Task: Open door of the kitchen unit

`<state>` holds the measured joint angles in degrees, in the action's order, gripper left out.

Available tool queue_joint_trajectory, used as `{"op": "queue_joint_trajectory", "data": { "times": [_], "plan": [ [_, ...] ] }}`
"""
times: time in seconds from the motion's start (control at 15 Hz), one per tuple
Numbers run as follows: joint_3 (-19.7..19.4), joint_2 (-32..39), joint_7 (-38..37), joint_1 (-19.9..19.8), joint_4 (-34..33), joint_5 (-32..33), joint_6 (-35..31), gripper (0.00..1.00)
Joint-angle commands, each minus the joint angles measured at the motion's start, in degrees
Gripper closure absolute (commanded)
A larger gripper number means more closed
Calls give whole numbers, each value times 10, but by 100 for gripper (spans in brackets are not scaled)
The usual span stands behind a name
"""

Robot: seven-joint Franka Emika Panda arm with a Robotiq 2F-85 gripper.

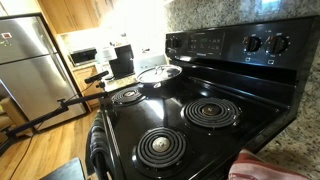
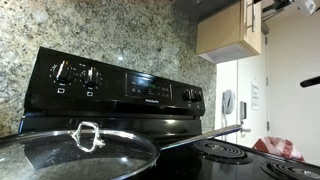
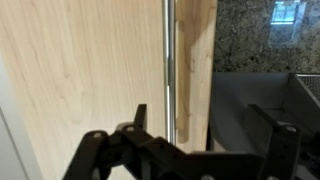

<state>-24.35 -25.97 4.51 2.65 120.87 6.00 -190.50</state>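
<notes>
Both fingers of my gripper stand wide apart, gripping nothing — the wooden cabinet door fills the wrist view straight ahead (its upright metal bar handle shows between the fingers).

No legible text; stove panel markings too blurred.

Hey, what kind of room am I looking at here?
Most likely a home kitchen: a black electric coil stove stands against a granite backsplash, a stainless refrigerator is across the room, and the wrist view faces a light wooden cabinet door with a metal bar handle.
</notes>
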Motion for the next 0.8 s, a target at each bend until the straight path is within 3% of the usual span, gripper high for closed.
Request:
{"op": "queue_joint_trajectory", "data": {
  "times": [0.0, 0.33, 0.4, 0.47, 0.53, 0.73],
  "plan": [
    [2, -4, 6, -11, 0, 9, 12, 0],
    [-35, 24, 4, 17, -17, 4, 15, 0],
    [-35, 29, 5, 13, -20, 6, 14, 0],
    [-19, 36, 4, -17, -22, 8, 18, 0],
    [-27, 21, 0, 2, -2, 4, 2, 0],
    [-27, 28, 0, -7, -3, 4, 3, 0]
  ]
}}
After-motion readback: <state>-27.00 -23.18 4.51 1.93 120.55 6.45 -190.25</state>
